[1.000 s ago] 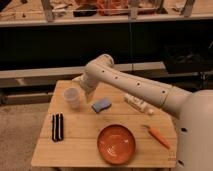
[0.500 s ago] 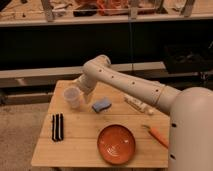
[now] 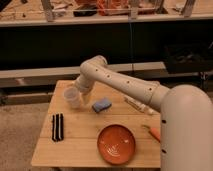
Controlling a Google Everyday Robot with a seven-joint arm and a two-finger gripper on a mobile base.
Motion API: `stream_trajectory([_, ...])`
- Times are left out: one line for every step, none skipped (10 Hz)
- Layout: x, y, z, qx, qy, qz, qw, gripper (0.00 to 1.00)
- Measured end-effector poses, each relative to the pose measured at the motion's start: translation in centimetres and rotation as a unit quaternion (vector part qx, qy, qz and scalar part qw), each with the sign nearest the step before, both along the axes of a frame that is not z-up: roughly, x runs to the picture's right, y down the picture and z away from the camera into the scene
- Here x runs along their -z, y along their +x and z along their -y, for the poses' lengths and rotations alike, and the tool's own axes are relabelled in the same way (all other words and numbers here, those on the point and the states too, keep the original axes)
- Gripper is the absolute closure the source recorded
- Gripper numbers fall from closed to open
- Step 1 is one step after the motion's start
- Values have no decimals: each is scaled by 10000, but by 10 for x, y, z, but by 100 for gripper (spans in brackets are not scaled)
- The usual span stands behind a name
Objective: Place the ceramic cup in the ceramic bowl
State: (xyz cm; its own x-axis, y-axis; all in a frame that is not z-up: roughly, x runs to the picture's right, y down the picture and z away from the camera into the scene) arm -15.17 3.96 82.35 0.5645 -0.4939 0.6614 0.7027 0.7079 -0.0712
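Gripper [image 3: 80, 92], jaws wide apart and empty; upright ceramic cup [image 3: 71, 98] just beside it, toward view-left, on the worktop [image 3: 75, 145].

One camera looks forward and down from high up beside the robot's body [image 3: 187, 130], which fills the lower right corner. It takes in the whole wooden table [image 3: 80, 150] from fairly near. The gripper [image 3: 80, 92] shows left of centre, beside the ceramic cup [image 3: 72, 98].
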Motion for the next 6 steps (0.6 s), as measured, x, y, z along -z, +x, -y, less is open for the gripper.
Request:
stream_trajectory([-4,-2,-2,46,-28,3,10000,20])
stream_trajectory([-9,-5,-4,107,-60,4,9999,20])
stream_trajectory([-13,-10,-7,168,-84,9,9998,20])
stream_trajectory([-16,-12,-8,210,-102,6,9997,20])
stream_trajectory([-20,-11,-8,266,-119,-8,9996,20])
stream_trajectory([-24,-10,-8,332,-143,-35,9993,20])
